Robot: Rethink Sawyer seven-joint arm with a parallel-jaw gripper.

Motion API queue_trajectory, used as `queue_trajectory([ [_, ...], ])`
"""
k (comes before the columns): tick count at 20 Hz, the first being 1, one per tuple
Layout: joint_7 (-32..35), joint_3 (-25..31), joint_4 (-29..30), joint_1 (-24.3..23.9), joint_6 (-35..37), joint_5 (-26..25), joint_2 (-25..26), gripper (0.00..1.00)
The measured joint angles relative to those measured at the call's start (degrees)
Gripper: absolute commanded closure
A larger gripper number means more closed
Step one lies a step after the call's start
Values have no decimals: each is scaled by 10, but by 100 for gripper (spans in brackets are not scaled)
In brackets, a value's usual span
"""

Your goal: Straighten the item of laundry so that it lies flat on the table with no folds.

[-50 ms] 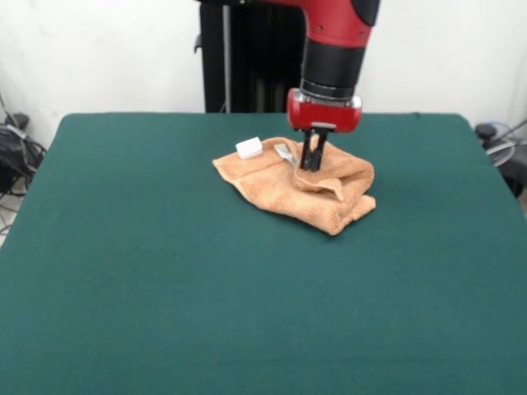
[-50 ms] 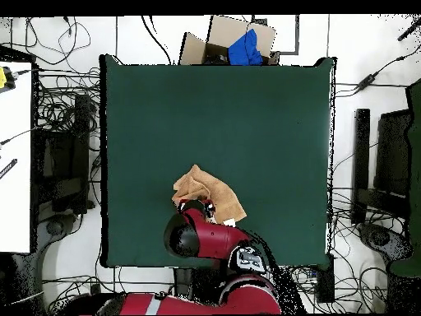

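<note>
Towel crumpled, far-centre of table.
Gripper down on towel's top fold, fingers narrow & pinching cloth. White tag at towel's far edge.

You see a small peach-orange terry towel with a little white tag. It lies on the big dark green felt table. The robot arm is red and black.
</note>
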Motion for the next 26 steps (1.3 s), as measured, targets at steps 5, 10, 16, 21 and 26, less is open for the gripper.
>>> queue_trajectory([
  [5,0,0,3,0,0,0,-12,100],
  [10,0,0,8,0,0,0,-27,100],
  [16,0,0,10,-1,0,0,-48,0],
  [21,0,0,10,-3,0,0,-50,0],
  [26,0,0,10,-2,0,0,-49,0],
])
